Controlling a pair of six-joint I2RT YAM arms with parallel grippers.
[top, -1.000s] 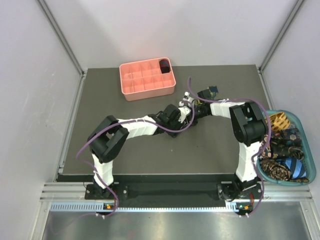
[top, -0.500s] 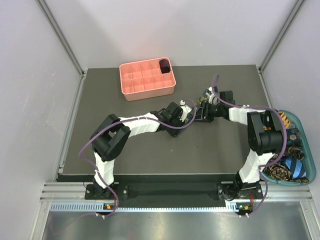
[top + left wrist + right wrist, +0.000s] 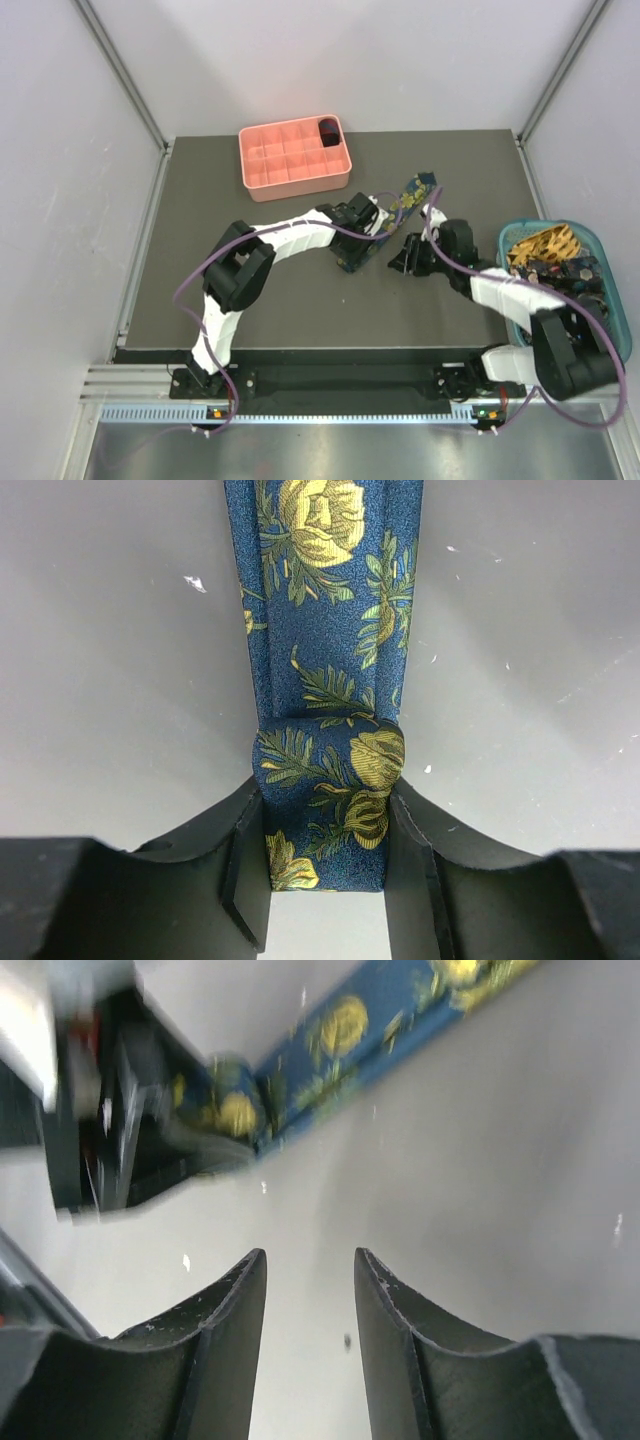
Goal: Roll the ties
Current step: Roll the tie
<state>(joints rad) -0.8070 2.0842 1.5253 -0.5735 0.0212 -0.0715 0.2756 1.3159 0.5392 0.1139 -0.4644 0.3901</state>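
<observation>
A navy tie with yellow flowers lies on the dark mat as a long strip. In the left wrist view its near end is coiled into a small roll. My left gripper is shut on that roll, with a finger pressed on each side and the strip running away from it. My right gripper is open and empty, low over bare mat beside the tie. Its fingers are apart, and the tie shows beyond them. Several more ties lie in the teal basket.
A salmon-pink grid tray stands at the back of the mat with a dark maroon roll in its far right cell. The teal basket sits off the mat's right edge. White walls enclose the table.
My right gripper has drawn back from the tie toward the near right, its arm swinging out over the basket side. My left gripper has turned a little in place.
</observation>
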